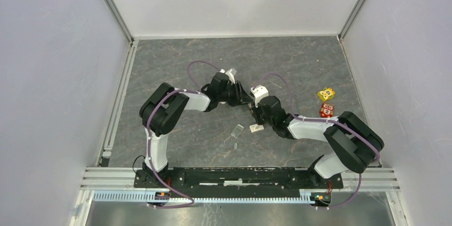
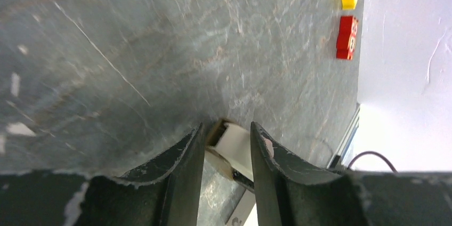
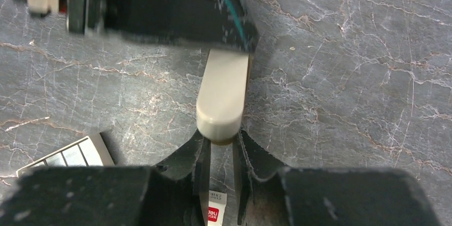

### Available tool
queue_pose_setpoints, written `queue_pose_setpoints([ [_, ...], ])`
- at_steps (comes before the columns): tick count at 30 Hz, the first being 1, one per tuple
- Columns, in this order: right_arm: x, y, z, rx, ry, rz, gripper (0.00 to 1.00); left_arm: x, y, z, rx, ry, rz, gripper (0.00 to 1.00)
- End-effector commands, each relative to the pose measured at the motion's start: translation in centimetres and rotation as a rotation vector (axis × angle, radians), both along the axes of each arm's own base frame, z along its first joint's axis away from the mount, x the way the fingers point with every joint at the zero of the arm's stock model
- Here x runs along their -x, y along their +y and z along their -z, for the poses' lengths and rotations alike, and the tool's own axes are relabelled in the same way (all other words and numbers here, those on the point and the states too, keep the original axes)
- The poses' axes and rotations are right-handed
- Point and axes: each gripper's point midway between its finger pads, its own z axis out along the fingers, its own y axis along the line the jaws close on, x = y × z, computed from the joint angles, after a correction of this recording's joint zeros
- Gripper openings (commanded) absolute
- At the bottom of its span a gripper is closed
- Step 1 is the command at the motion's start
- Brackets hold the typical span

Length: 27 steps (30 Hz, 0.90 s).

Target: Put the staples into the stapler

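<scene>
A small cream stapler (image 3: pixel 223 93) hangs between both grippers over the middle of the table. My right gripper (image 3: pixel 222 139) is shut on its near rounded end. My left gripper (image 2: pixel 226 127) is part open at the other end of the stapler (image 2: pixel 237 148), and the right wrist view shows it as the black block at the top. From above, the left gripper (image 1: pixel 246 101) and the right gripper (image 1: pixel 255 107) meet tip to tip. The whitish box with a red mark (image 3: pixel 216 212) lies on the table under my right fingers. The staples themselves do not show.
A clear lid (image 1: pixel 237 130) lies beside the box (image 1: pixel 257 128), in front of the grippers. A yellow cube (image 1: pixel 326 94) and a red cube (image 1: pixel 326 111) sit at the right, close to the right arm's elbow. Grey walls enclose the table.
</scene>
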Motion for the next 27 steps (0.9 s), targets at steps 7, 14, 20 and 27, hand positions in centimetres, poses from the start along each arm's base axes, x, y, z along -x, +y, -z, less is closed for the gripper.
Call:
queue_pose_setpoints([
  [7, -0.6, -0.4, 0.1, 0.018, -0.030, 0.019, 0.20, 2.4, -0.4, -1.4, -0.006, -0.050, 0.044, 0.44],
  [14, -0.6, 0.1, -2.8, -0.038, -0.043, 0.022, 0.42, 2.3, -0.1, -1.0, -0.071, -0.078, 0.047, 0.45],
  [20, -0.7, 0.8, -6.0, -0.097, -0.049, 0.000, 0.48, 2.2, 0.1, -0.9, -0.096, -0.092, 0.045, 0.45],
  [27, -1.9, 0.0, -6.2, -0.104, -0.041, 0.065, 0.38, 2.3, 0.1, -0.8, -0.101, -0.088, 0.050, 0.43],
])
